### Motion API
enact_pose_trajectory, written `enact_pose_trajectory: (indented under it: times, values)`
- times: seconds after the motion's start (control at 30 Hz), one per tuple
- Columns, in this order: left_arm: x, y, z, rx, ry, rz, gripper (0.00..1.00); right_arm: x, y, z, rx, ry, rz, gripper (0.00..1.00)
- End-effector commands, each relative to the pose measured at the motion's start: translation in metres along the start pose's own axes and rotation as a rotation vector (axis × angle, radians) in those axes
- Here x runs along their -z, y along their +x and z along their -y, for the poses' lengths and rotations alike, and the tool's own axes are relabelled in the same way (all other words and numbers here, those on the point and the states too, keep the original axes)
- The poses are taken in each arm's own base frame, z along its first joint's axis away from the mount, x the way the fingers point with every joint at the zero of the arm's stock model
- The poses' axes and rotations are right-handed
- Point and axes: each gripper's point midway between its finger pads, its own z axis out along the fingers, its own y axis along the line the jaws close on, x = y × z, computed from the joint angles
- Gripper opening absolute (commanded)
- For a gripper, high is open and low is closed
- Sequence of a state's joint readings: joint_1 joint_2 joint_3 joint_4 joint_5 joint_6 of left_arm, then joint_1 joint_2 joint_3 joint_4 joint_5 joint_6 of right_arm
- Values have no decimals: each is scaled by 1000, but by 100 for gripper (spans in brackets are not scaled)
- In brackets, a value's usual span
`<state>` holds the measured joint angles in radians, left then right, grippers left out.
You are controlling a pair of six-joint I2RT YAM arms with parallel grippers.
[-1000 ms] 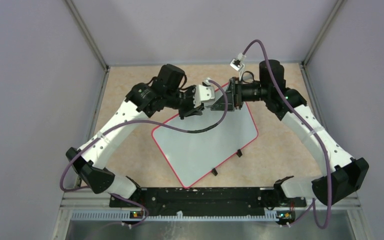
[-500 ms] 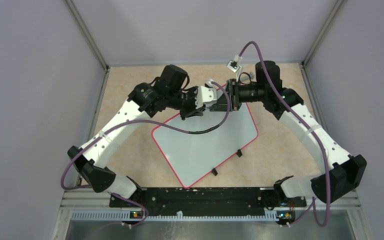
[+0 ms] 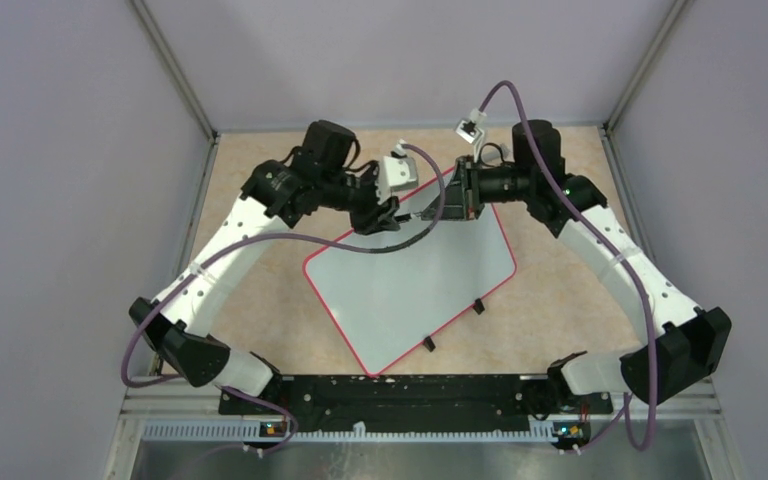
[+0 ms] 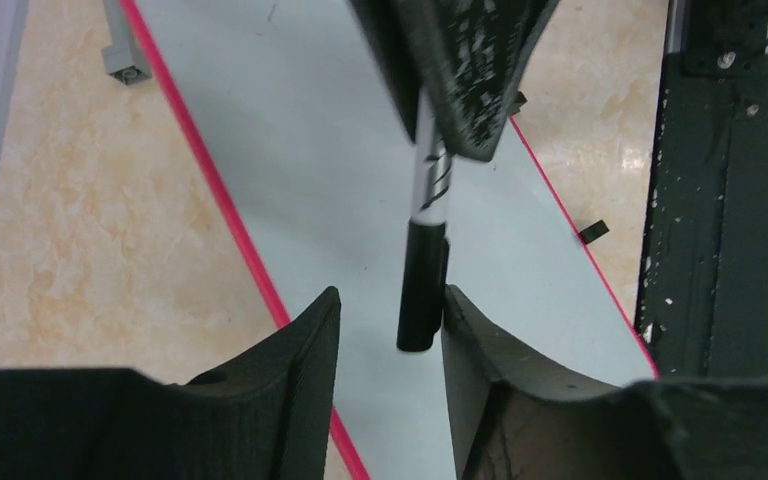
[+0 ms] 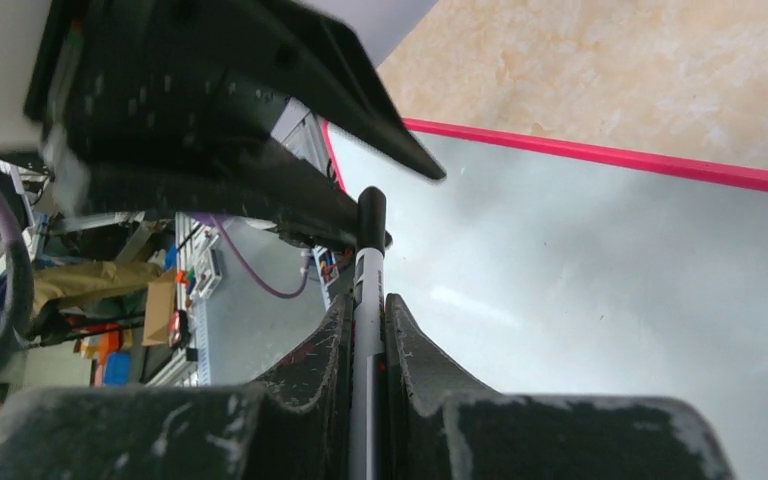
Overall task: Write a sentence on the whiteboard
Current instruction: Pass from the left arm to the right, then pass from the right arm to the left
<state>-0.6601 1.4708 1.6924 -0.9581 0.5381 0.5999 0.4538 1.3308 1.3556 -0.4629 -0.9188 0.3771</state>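
Observation:
The whiteboard (image 3: 410, 290) lies tilted on the table, with a pink-red rim and two black clips (image 3: 478, 305) on its near edge. No sentence shows on it; its surface is blank. My right gripper (image 3: 440, 207) is shut on a white marker (image 5: 366, 275) with a black cap (image 4: 422, 290), held level above the board's far corner. My left gripper (image 4: 388, 312) is open. The capped end sits between its fingers, against the right finger (image 4: 480, 350) and apart from the left one. The board also shows in the left wrist view (image 4: 340, 180) and the right wrist view (image 5: 600, 290).
Tan tabletop (image 3: 260, 290) surrounds the board, with grey walls on three sides. The black base rail (image 3: 390, 395) runs along the near edge. Purple cables (image 3: 400, 250) hang from both wrists, the left one over the board's far part.
My left gripper has opened. The right arm and the marker have barely moved.

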Motion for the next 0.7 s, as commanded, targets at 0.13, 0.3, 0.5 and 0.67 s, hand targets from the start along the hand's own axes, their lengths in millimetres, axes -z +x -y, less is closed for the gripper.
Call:
enact_pose_trajectory:
  times: [0.13, 0.3, 0.5, 0.67]
  values:
    - [38, -34, 0, 117, 97, 242, 59, 12, -12, -28, 134, -113, 37, 0]
    - [32, -37, 10, 163, 183, 279, 64, 14, -11, -33, 158, -129, 42, 0]
    - [25, -39, 19, 210, 273, 302, 61, 15, -7, -38, 179, -148, 35, 0]
    - [21, -38, 23, 218, 302, 301, 52, 16, -8, -41, 186, -155, 33, 0]
